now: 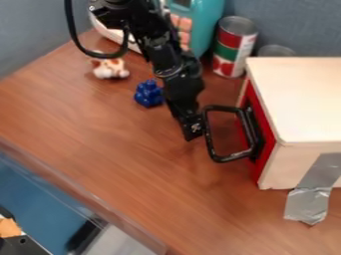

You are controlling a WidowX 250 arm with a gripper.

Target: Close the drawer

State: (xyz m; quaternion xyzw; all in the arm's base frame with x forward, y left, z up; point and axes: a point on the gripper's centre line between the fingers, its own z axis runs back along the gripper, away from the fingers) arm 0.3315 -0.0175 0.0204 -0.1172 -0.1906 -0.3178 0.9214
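Camera view: black gripper (192, 131) right by black drawer handle (232, 157), can't tell if open or closed, or if touching. Just past handle from gripper: red drawer front (260, 165), looks about flush with wooden box (303, 99).

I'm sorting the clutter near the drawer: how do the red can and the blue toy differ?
The red can is tall and smooth-sided; the blue toy is small and lumpy. The red can has red and green bands, while the blue toy is blue all over. The red can stands nearer the wall than the blue toy. Both rest on the table.
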